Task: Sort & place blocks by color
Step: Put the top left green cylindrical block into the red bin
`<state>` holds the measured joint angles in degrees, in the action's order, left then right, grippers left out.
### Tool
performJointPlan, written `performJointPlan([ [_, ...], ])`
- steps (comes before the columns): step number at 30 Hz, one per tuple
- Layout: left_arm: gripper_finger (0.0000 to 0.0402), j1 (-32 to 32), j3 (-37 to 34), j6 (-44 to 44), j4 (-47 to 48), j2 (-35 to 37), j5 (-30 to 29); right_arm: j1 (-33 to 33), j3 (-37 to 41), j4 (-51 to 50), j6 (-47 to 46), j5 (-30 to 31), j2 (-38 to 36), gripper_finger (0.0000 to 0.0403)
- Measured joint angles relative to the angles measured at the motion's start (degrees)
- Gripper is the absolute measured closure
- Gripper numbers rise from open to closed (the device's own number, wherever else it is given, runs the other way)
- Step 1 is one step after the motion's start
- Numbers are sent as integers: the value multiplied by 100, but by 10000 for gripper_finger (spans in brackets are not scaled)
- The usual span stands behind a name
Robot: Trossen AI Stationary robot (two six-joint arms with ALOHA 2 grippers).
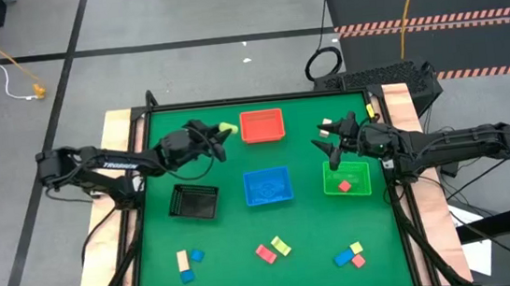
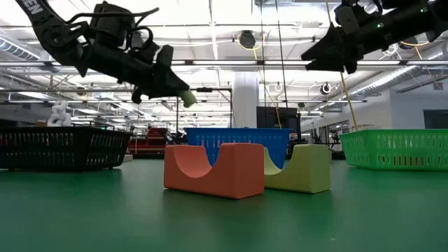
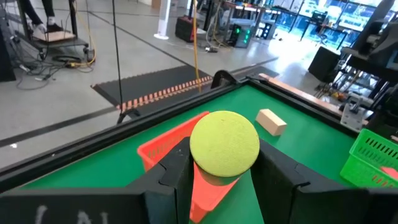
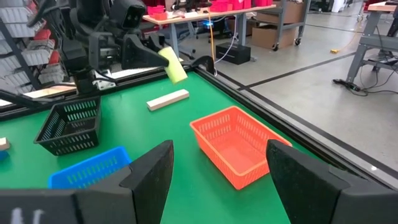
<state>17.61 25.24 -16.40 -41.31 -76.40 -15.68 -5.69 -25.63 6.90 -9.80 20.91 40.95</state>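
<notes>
1. The left gripper [image 1: 219,133] is held above the table just beside the red tray [image 1: 262,125], on its left side. Its fingers are closed on a yellow-green block [image 1: 227,127], whose round end fills the space between them in the left wrist view [image 3: 224,143]. In the low view the block [image 2: 187,97] hangs high above the table.

2. The right gripper [image 1: 327,145] is raised over the far edge of the green tray [image 1: 347,178]. Its fingers are partly open and nothing is held between them.

3. A pink block [image 1: 345,186] lies in the green tray. The blue tray [image 1: 268,186] and black tray [image 1: 194,201] appear empty. A tan bar [image 3: 271,121] lies on the mat to the left of the red tray.

4. The other blocks lie unsorted near the front edge: a left group [image 1: 189,263], a middle pair [image 1: 273,249] and a right group [image 1: 350,254].

5. Risks judged from here:
   - The yellow-green block could be dropped into the red tray, since it is being carried right beside it; a colour mismatch would result. The green tray looks the likelier match, but that cannot be settled from these views.
   - The block seems gripped near one end only, so it could pivot or slip out during transit.
   - A release from this height could let the block bounce off a tray rim onto the mat.
   - If the left arm crosses toward the green tray, a collision with the right gripper hovering there is possible.
</notes>
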Motion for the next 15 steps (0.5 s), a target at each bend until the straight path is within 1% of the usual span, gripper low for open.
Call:
performJointPlan([
  [5,274,0,468,153,35,-559,78,0,2,207,1,1,-2,154],
  [11,274,90,1195,338,469,-1257,89,0,2,187,0,2,-2,154],
  [15,274,191,1534,385,606,-1673,88,0,2,187,1,2,-1,154],
])
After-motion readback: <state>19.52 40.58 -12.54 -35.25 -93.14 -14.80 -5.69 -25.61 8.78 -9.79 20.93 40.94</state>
